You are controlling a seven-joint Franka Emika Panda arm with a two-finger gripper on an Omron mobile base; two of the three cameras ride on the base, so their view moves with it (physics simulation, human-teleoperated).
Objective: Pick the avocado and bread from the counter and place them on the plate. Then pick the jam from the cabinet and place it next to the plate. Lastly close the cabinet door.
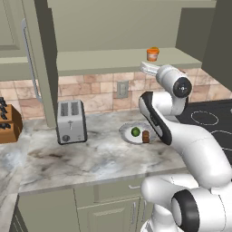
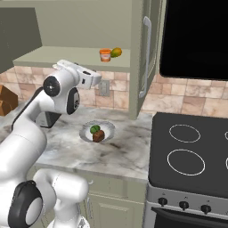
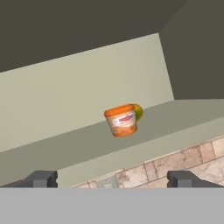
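pointing up at the open cabinet (image 2: 80, 26), the gripper (image 3: 111, 179) has its jaws spread wide and holds nothing, well short of the jam (image 3: 121, 120) on the shelf. a yellow-green fruit (image 2: 116, 52) sits just behind the jar. the avocado (image 1: 135, 132) and bread (image 1: 146, 136) lie together on the plate (image 1: 125, 132) on the counter (image 1: 68, 158).

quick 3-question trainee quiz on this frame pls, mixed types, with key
1. True or false: the avocado and the bread both lie on the plate.
2. Where does the jam stand? A) on the counter B) on the cabinet shelf C) on the stove
3. Fill in: the gripper is ____, its fingertips apart with nothing between them.

Key: 1 true; 2 B, beside a yellow-green fruit; 3 open.
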